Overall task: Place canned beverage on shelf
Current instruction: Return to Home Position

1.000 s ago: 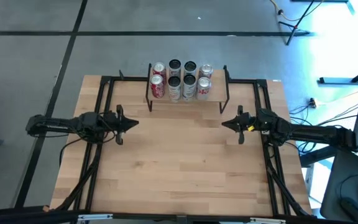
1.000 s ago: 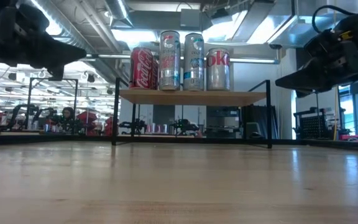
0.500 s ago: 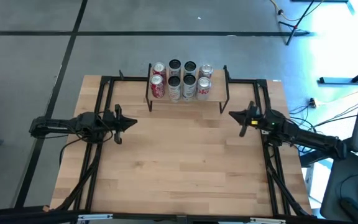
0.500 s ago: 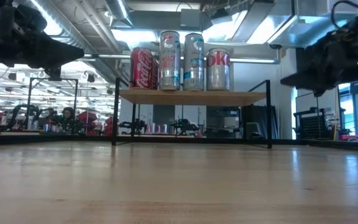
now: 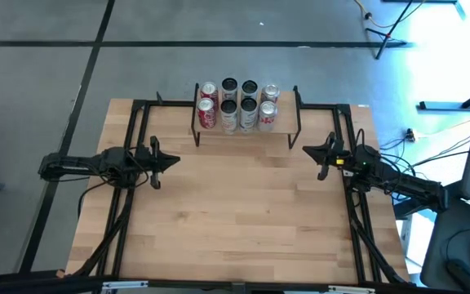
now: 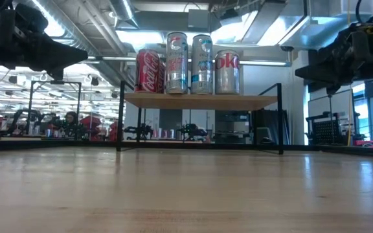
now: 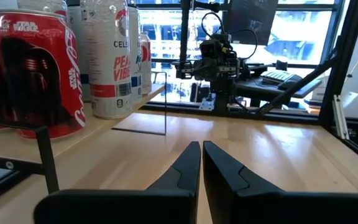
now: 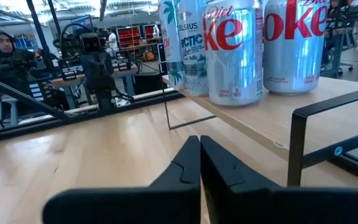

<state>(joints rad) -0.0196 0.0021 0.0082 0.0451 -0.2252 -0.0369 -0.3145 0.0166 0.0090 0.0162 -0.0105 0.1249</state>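
Observation:
Several cans [image 5: 237, 104] stand upright on the shelf [image 5: 246, 126], a light wooden plank on a thin black frame at the table's far middle: red cans on the left, white and silver cans on the right. In the low view the cans [image 6: 188, 63] stand in a row on the plank [image 6: 199, 101]. My left gripper [image 5: 175, 161] is shut and empty, above the table left of the shelf. My right gripper [image 5: 307, 150] is shut and empty, above the table right of the shelf. Red cans [image 7: 36, 71] show in the left wrist view, silver cans [image 8: 232, 50] in the right wrist view.
Black frame rails [image 5: 137, 122] run along the table's left, far and right sides. The wide wooden tabletop [image 5: 235, 220] lies in front of the shelf. A person [image 8: 2, 46] sits in the room beyond the table.
My right gripper has drawn back toward the table's right edge and a little toward the far edge, and has turned slightly. Its fingers stay shut. My left gripper has kept still. The cans have not moved.

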